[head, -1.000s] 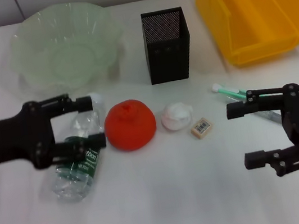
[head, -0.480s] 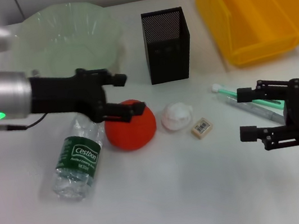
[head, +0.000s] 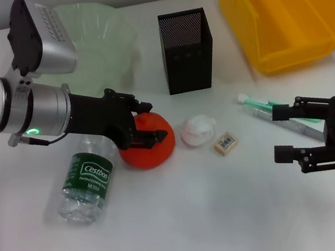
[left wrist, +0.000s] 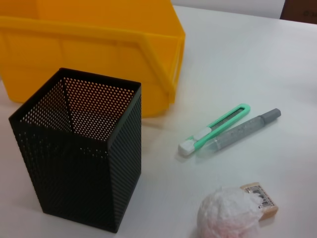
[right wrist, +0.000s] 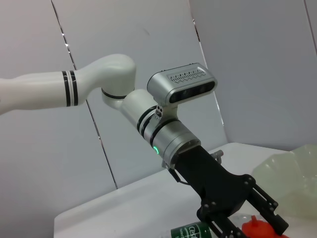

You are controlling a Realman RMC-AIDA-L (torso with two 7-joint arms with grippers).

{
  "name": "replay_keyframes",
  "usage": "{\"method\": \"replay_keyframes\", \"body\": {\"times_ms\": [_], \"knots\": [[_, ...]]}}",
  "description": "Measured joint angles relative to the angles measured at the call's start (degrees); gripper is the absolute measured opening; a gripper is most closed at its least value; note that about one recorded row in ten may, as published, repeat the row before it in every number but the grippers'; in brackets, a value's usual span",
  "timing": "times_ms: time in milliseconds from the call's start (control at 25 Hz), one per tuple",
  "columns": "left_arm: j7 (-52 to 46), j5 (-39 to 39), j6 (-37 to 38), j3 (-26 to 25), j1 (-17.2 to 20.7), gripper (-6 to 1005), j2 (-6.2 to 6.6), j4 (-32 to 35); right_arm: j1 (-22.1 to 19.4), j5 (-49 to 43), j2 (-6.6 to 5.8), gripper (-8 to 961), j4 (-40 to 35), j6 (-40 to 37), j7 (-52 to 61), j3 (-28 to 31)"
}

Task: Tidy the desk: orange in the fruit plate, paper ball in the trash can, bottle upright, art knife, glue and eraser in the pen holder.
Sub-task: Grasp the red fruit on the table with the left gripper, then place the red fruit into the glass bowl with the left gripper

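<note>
Since the earlier frames the left gripper (head: 140, 124) has swung off the bottle (head: 89, 182), which lies on its side at the near left, and now brackets the orange (head: 151, 146) with fingers spread to either flank, not visibly clamped; the right gripper (head: 285, 132) has drawn in beside the glue (head: 265, 107) and art knife (head: 301, 130), fingers parted and empty. Correct execution likely requires centring the orange between the fingers before closing, gripping at its widest girth, lifting clear, then carrying it back and left to the fruit plate (head: 116, 32).
</note>
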Motion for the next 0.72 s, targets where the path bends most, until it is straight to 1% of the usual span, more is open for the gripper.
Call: {"method": "replay_keyframes", "body": {"times_ms": [200,480,600,640,680,720], "knots": [[-0.01,0.05,-0.08,0.5,0.7,575,0.07,1.0,-0.11,0.0,0.12,823,0.0,0.0,-0.02,0.03],[0.31,-0.17,0.06,0.47,1.21,422,0.06,1.14,-0.09,0.0,0.24,824,0.0,-0.01,-0.03,-0.08],[0.36,-1.39,1.63,-0.52,1.45,356,0.05,1.76,-0.1,0.0,0.24,824,0.0,-0.01,-0.02,-0.07],[0.36,-4.72,3.47,-2.08,2.31,334,0.08,3.17,-0.16,0.01,0.25,824,0.0,-0.04,-0.02,0.01],[0.36,-4.72,3.47,-2.08,2.31,313,0.08,3.17,-0.19,0.01,0.24,824,0.0,-0.06,-0.02,0.02],[0.36,-7.38,4.38,-3.51,3.1,292,0.15,4.31,-0.22,0.03,0.24,824,0.0,-0.1,-0.01,0.03]]}}
